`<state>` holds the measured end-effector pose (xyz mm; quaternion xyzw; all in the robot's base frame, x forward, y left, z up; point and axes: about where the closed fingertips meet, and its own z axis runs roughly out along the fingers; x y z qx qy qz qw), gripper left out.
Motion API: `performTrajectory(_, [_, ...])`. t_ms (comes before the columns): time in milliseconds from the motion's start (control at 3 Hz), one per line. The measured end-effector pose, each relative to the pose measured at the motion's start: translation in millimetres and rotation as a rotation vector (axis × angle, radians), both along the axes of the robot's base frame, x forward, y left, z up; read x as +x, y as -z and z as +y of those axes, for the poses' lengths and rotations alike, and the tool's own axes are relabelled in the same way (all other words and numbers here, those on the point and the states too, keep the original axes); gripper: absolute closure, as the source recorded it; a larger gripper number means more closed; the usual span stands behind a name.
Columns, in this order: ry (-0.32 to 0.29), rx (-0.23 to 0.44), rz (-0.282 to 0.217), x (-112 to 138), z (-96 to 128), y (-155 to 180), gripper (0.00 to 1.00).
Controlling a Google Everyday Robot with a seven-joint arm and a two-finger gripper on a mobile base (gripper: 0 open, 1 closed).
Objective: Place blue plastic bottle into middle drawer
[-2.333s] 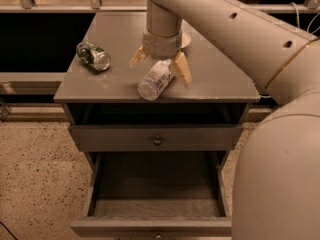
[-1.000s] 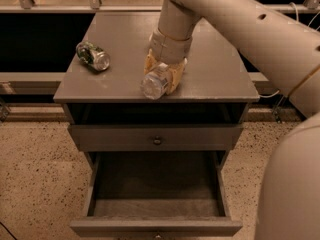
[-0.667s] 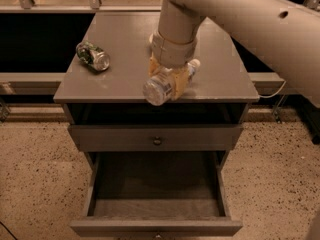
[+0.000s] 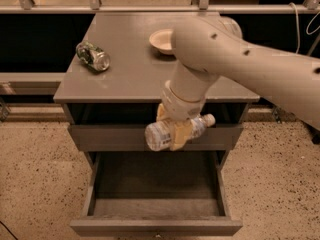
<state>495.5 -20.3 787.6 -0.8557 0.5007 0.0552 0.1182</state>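
My gripper (image 4: 175, 130) is shut on the blue plastic bottle (image 4: 158, 135), a clear bottle with a pale label and a white cap (image 4: 210, 119). It holds the bottle lying sideways in the air, cap to the right, in front of the upper drawer front (image 4: 107, 137). The middle drawer (image 4: 150, 184) is pulled open right below the bottle, and its grey inside shows nothing in it. My arm (image 4: 235, 59) reaches in from the right over the cabinet top.
A green-patterned can (image 4: 93, 56) lies on its side at the left of the cabinet top (image 4: 125, 79). A small pale bowl (image 4: 162, 40) sits at the back, beside my arm. Speckled floor lies on both sides of the cabinet.
The gripper closed on the bottle on the cabinet top, lifted it, and carried it forward and down to in front of the upper drawer, above the open drawer.
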Motion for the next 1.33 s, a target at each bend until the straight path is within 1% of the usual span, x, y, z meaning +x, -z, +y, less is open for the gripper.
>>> performTrajectory(333, [0.081, 0.030, 0.017, -13.4, -23.9, 22.9, 1.00])
performTrajectory(667, [0.080, 0.027, 0.015, -13.1, -24.4, 22.9, 1.00])
performTrajectory(1000, [0.139, 0.116, 0.019, -14.1, -26.9, 44.2, 1.00])
performTrajectory(1333, [0.212, 0.249, 0.049, -34.8, -28.4, 91.6, 1.00])
